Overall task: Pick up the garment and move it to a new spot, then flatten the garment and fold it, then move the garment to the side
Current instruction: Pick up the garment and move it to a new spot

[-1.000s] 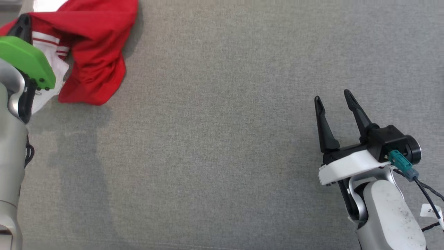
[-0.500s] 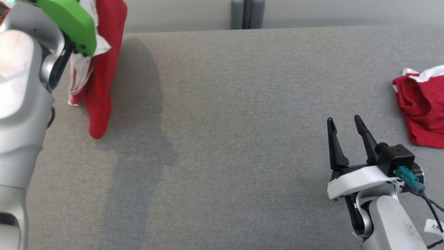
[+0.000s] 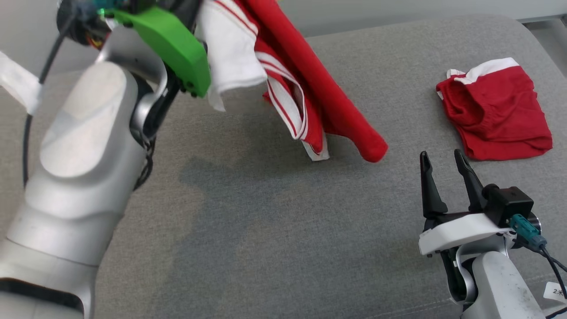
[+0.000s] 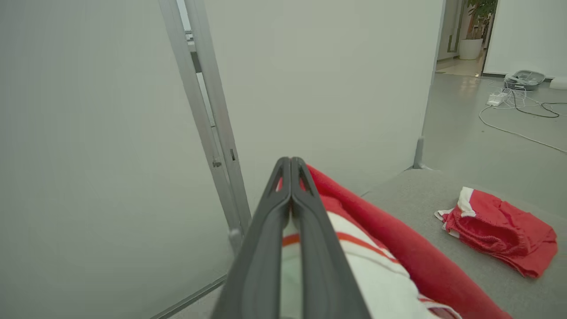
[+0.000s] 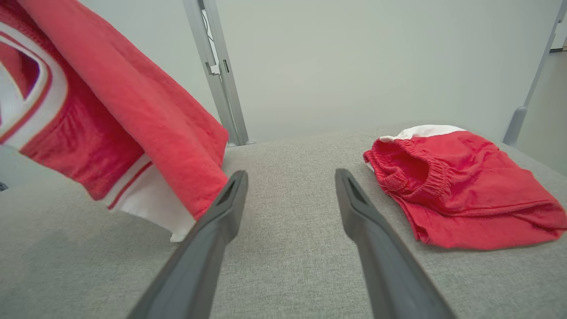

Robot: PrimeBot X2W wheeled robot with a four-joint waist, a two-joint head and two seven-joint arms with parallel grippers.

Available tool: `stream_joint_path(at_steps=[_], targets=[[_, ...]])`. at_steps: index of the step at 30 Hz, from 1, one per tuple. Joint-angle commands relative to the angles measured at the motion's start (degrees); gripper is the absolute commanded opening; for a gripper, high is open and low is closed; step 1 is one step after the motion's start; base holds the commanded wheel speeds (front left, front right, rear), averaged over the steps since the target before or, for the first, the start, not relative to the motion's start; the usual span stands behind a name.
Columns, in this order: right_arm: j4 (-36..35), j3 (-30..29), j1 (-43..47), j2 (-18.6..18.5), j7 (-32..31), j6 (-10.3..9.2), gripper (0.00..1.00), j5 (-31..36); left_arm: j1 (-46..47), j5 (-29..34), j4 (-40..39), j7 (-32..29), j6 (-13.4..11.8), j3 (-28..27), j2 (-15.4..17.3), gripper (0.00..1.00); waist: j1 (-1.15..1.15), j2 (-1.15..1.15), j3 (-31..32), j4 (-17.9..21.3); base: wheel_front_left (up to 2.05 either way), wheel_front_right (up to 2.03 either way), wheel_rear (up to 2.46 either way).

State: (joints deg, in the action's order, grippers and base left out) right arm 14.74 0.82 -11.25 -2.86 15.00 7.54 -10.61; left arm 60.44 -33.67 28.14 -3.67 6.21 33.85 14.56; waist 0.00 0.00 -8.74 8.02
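Our left gripper (image 4: pixel 291 161) had its two dark fingers pressed flat together, pinching the garment (image 3: pixel 305 88). The garment was soft red knit with white panels and thin red stripes. It hung from the grip in a long rolled fold at the far left, raised over the grey cloth surface (image 3: pixel 266 230). We could not tell whether its lowest tip touched that surface.

Our right gripper (image 3: pixel 441 154) stood at the near right with its fingers spread wide and nothing between them. Just beyond it, at the far right, red shorts (image 3: pixel 496 110) with a white band lay crumpled on the woven grey cloth.

The right wrist view gave us the puckered elastic waist of the shorts and the fuzzy nap of the hanging fabric. The left wrist view gave us a slanted metal post (image 4: pixel 208 133) against a pale wall. Past the surface's edge it also showed a smooth floor (image 4: pixel 465 133) with loose cables (image 4: pixel 509 99).
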Motion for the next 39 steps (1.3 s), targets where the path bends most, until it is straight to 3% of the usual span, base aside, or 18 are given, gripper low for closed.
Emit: stream_joint_path(at_steps=[1, 9, 10, 11, 12, 19, 25, 35, 39], targets=[[-0.16, 0.04, 0.25, -0.09, 0.24, -0.11, 1.00, -0.50, -3.24, -1.04, 0.72, 0.89, -0.72, -0.11, -0.45, 0.00, 0.00, 0.00, -1.64, 1.08, 0.00, 0.00, 0.00], [-0.10, -0.02, -0.89, -0.08, 0.25, -0.11, 1.00, -1.03, -18.16, -3.24, 8.93, 5.97, -3.59, 0.83, -2.81, 0.00, 0.00, 0.00, -4.12, 0.54, 0.00, 0.00, 0.00], [-0.11, 0.17, -1.14, -0.08, 0.25, -0.11, 1.00, -1.06, -19.57, -3.01, 10.49, 7.23, -4.03, 1.00, -3.11, 0.18, 0.00, 0.00, -4.38, 0.43, 0.00, 0.00, 0.00], [-0.13, 0.21, -1.27, -0.07, 0.25, -0.11, 1.00, -1.06, -20.55, -3.17, 11.71, 8.27, -4.49, 0.88, -3.54, 0.81, 0.00, 0.00, -4.57, 0.31, 0.00, 0.00, 0.00], [-0.12, 0.29, -1.40, -0.08, 0.25, -0.11, 1.00, -1.07, -21.26, -3.39, 12.93, 9.43, -4.91, 0.65, -3.94, 1.00, 0.00, 0.00, -4.70, 0.19, 0.00, 0.00, 0.00], [0.02, -0.20, -1.82, -0.09, 0.24, -0.11, 1.00, -0.34, -21.64, -3.85, 18.96, 15.81, -4.82, -0.05, -6.32, 1.00, 0.00, 0.00, -4.80, -1.40, 0.00, 0.00, 0.00], [0.44, -0.67, -1.35, -0.09, 0.25, -0.11, 1.00, 0.52, -21.19, -2.85, 18.35, 18.50, -4.73, -1.30, -7.11, 1.00, 0.00, 0.00, -2.31, -2.94, 0.00, 0.00, 0.00], [1.95, -2.23, 0.98, -0.10, 0.23, -0.11, 1.00, 3.07, -32.73, 2.12, 6.95, 18.86, -6.99, -5.36, -7.89, 1.00, 0.00, 0.00, 5.48, -6.77, 0.00, 0.00, 0.00], [2.07, -2.11, 3.31, -0.09, 0.23, -0.11, 1.00, 3.64, -43.20, 4.62, -0.68, 18.81, -8.79, -9.36, -8.92, 1.00, 0.00, 0.00, 8.69, -8.29, 0.00, 0.00, 0.00]])
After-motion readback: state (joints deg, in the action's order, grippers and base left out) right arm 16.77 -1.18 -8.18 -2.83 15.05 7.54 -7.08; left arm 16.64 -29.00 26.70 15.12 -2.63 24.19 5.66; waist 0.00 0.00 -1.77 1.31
